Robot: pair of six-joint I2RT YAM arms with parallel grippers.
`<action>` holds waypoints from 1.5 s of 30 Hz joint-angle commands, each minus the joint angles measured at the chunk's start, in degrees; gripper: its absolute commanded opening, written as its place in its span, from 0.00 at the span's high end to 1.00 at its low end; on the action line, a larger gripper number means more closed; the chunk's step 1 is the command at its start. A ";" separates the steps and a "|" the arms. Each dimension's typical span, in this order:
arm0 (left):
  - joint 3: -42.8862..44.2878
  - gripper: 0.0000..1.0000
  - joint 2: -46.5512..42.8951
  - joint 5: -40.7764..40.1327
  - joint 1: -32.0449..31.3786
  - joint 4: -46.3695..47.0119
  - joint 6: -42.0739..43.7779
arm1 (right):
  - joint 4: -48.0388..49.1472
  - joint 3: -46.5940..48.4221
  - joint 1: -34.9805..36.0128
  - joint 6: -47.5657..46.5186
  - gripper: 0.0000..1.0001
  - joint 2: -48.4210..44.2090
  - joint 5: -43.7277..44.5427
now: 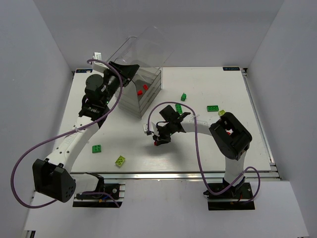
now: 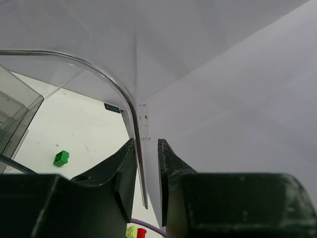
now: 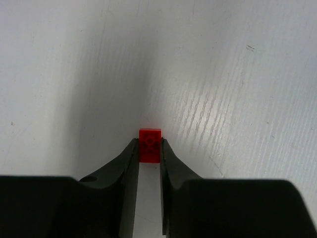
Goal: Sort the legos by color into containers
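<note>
Grabbing a red brick (image 3: 149,145) right now: my right jaws are pinched narrow on its two sides, low centre of the wrist view, and it looks to be resting on the table (image 3: 223,74). My left jaws are part open around the clear lid (image 2: 141,144) of the box (image 1: 148,96), upper left of the overhead frame, propping it open. Next move, I reckon: lift clean, swing up-left, drop it in the drawer with the other red bricks (image 1: 145,87) without clipping the lid

Bare surface (image 1: 203,82) lies open around the right claw (image 1: 157,142), which pinches a red brick (image 3: 149,144) mid-surface with only scattered bricks (image 1: 213,108) nearby, while the left arm (image 1: 74,141) and the raised lid (image 1: 143,47) in the left claw (image 2: 147,144) block the clear box's drawers (image 1: 148,87) from the left.
</note>
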 commanded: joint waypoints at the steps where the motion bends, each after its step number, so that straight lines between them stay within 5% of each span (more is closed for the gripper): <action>1: 0.33 0.67 -3.89 -0.21 0.19 2.20 0.20 | -0.20 0.79 -0.60 1.10 1.00 -0.18 2.24; 6: 0.68 0.67 -4.07 -0.56 0.19 2.37 0.37 | 1.03 9.65 -5.25 9.70 1.00 0.08 0.59; 10: 0.59 0.67 -3.81 -0.56 0.19 2.90 0.37 | 7.87 18.18 -8.86 26.37 1.00 0.96 1.02; 27: 2.44 0.67 -2.49 -0.65 0.19 3.43 0.46 | 42.86 18.72 -10.27 54.17 1.00 4.30 9.89; 45: 4.72 0.67 -0.64 -0.03 0.19 2.46 0.63 | 42.69 27.42 -8.86 59.81 1.00 12.56 16.22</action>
